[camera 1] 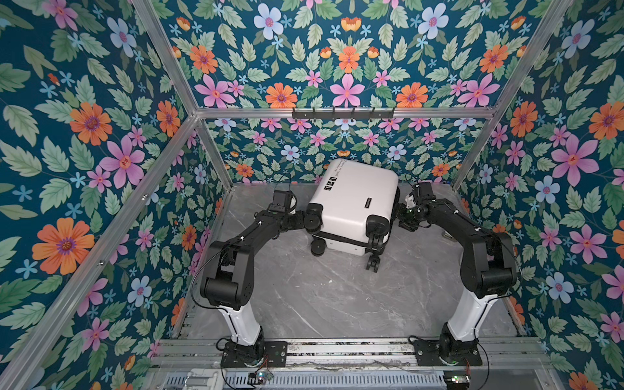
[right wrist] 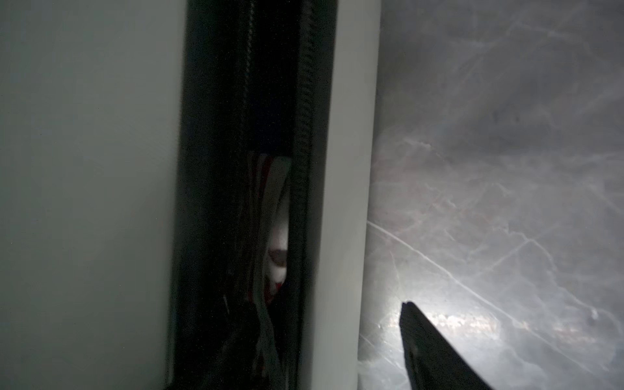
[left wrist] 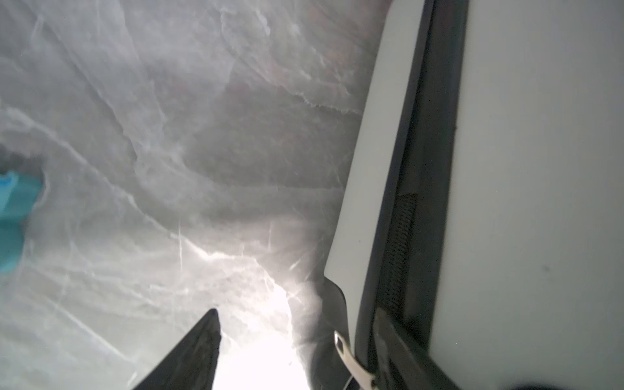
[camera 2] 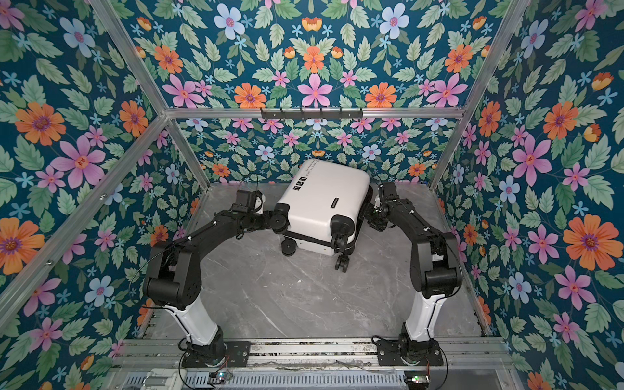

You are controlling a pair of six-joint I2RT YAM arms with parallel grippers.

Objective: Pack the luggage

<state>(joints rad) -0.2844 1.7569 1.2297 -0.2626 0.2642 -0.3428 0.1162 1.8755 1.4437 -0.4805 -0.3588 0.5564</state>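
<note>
The left hand [left wrist: 297,317] is standing spread at the side of the luggage [camera 1: 354,199], close to its wheel end. One dark finger [left wrist: 202,347] is hanging over the bare worktop [left wrist: 152,169], clear of the shell. The other is showing only as a blurred dark shape against the black zipper band [left wrist: 429,169]. This hand is pinching nothing. A metal zipper pull [left wrist: 354,363] is dangling just beside the lower shell, between the two fingers. The right hand [right wrist: 320,304] is hanging at the opposite side of the luggage, also spread. One finger [right wrist: 439,354] is hovering just beside the lower shell's rim without touching it, and its partner is getting lost in the dark of the band.

In both top views the luggage's corners are hiding the fingertips of both hands. In the left wrist view a turquoise thing [left wrist: 13,219] is being cut off at the picture's edge, well apart from the luggage and too blurred to name.

The luggage is lying on its broad side on the worktop between the two hands, with its black wheels [camera 1: 378,223] pointing toward the arm bases. On the right hand's side the zipper is gaping, and a white-and-red thing [right wrist: 278,243] is peeking out of the slit. The rest of the inside is lying in darkness.
</note>
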